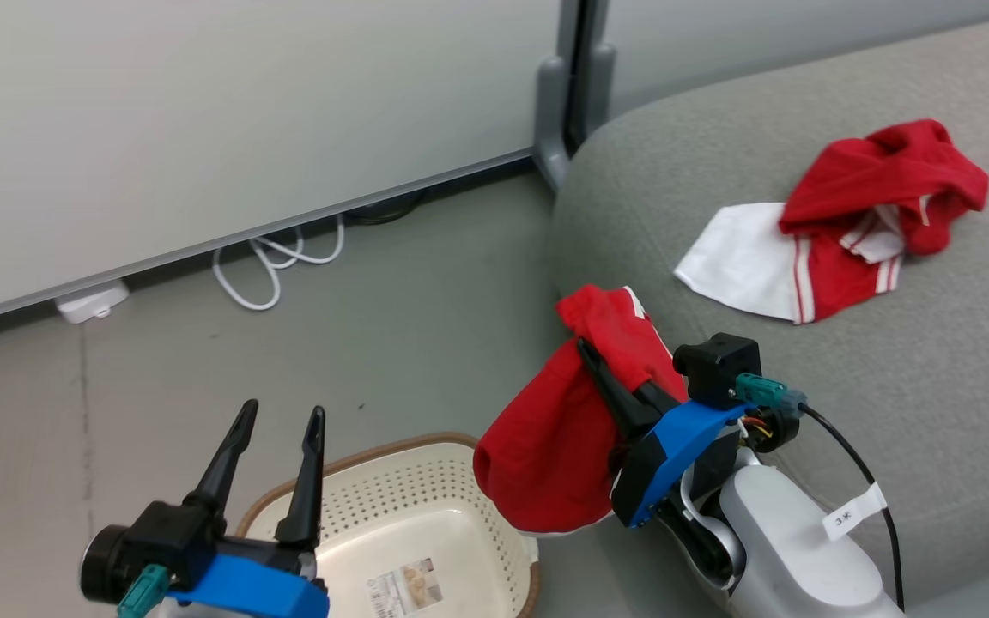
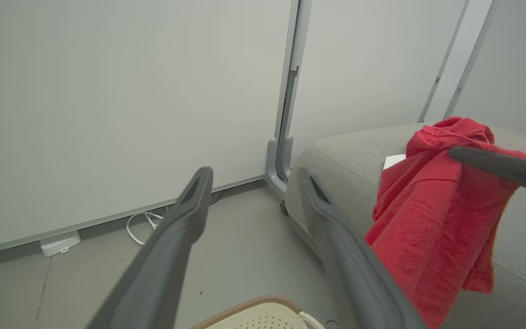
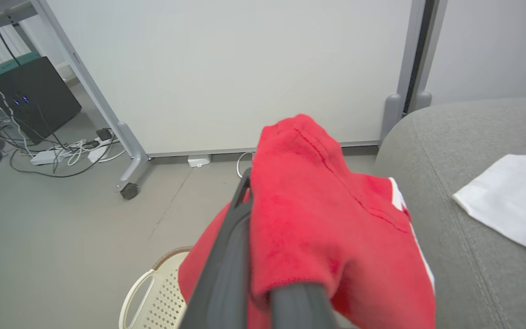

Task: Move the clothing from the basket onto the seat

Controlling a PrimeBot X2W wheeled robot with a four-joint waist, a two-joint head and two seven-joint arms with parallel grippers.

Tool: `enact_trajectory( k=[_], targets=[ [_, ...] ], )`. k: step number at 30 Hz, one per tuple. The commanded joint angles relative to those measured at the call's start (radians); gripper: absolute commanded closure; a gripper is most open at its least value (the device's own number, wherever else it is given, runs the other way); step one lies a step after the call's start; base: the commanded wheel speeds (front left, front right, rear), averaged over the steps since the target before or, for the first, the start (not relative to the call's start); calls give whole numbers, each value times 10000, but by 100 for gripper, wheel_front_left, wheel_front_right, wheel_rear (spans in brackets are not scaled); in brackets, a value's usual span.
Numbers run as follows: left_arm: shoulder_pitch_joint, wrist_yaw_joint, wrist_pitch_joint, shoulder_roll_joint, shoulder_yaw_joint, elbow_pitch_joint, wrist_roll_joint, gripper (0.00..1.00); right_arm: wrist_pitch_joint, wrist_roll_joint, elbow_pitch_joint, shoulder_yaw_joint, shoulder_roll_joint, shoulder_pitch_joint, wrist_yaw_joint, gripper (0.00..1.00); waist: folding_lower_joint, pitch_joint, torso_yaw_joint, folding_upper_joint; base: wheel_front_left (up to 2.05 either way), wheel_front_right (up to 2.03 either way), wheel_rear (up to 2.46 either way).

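Note:
My right gripper (image 1: 599, 360) is shut on the bright red garment (image 1: 555, 438). It hangs in the air between the basket (image 1: 469, 506) and the seat's (image 1: 889, 386) left edge. The cloth drapes over one finger (image 3: 231, 256), and the same garment (image 2: 432, 219) shows in the left wrist view. The red and white garment (image 1: 846, 223) lies crumpled on the seat at the upper right. The cream basket stands on the floor with a paper label (image 1: 403, 585) on its bare bottom. Above the basket's left end my left gripper (image 1: 282, 412) stands open, with nothing between its fingers.
A white partition wall (image 1: 203, 112) with a grey post foot (image 1: 553, 129) stands behind the seat's corner. White cables (image 1: 276, 266) and a white box (image 1: 91, 302) lie along the wall's base. A wheeled frame (image 3: 128, 183) and more cables stand far left on the grey floor.

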Motion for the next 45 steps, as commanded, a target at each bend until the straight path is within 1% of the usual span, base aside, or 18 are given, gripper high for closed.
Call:
enact_trajectory(
  k=[1, 6, 9, 14, 20, 27, 33, 38, 42, 45],
  targets=[
    [131, -67, -25, -12, 135, -72, 151, 0, 0, -55, -79, -36, -6, 109, 5, 100, 0, 93, -403, -1, 0, 0, 0],
    [532, -330, -25, -119, 757, -222, 603, 0, 66, -40, -315, 15, -6, 204, 5, 100, 0, 199, -1223, -1, 0, 0, 0],
    [585, -508, -27, -221, 941, -215, 829, 0, 61, -17, -435, 8, -6, 256, 5, 100, 0, 268, -1686, -1, 0, 0, 0],
    [537, -719, -27, -390, 1091, -135, 1092, 0, 47, -20, -588, -92, -5, 380, 5, 100, 0, 369, -2309, -1, 0, 0, 0],
    [563, -880, -26, -405, 1178, -76, 1352, 0, -35, 81, -707, -221, -5, 541, 5, 100, 0, 501, -2892, -1, 0, 0, 0],
    [178, -1019, -26, -403, 1020, 120, 1478, 0, -161, -24, -830, -531, -6, 727, 5, 100, 0, 696, -2974, -1, 0, 0, 0],
    [86, -1052, -26, -361, 979, 176, 1467, 0, -90, 78, -918, -609, -3, 685, 5, 100, 0, 809, -2974, -1, 0, 0, 0],
    [53, -1076, -26, -355, 1100, -11, 1512, 0, 18, -20, -868, -934, -6, -105, 5, 100, 0, 1032, -2926, -1, 0, 0, 0],
    [-80, -1094, -27, -266, 1065, -194, 1638, 0, 133, -126, -921, -1676, -13, -1072, 5, 100, 0, 1413, -2643, -1, 0, 0, 0],
    [-173, -1106, -26, -154, 1005, -310, 1708, 0, 521, 170, -1030, -2220, -288, -1993, 5, 100, 0, 1793, -2416, -1, 0, 0, 0]
  ],
)
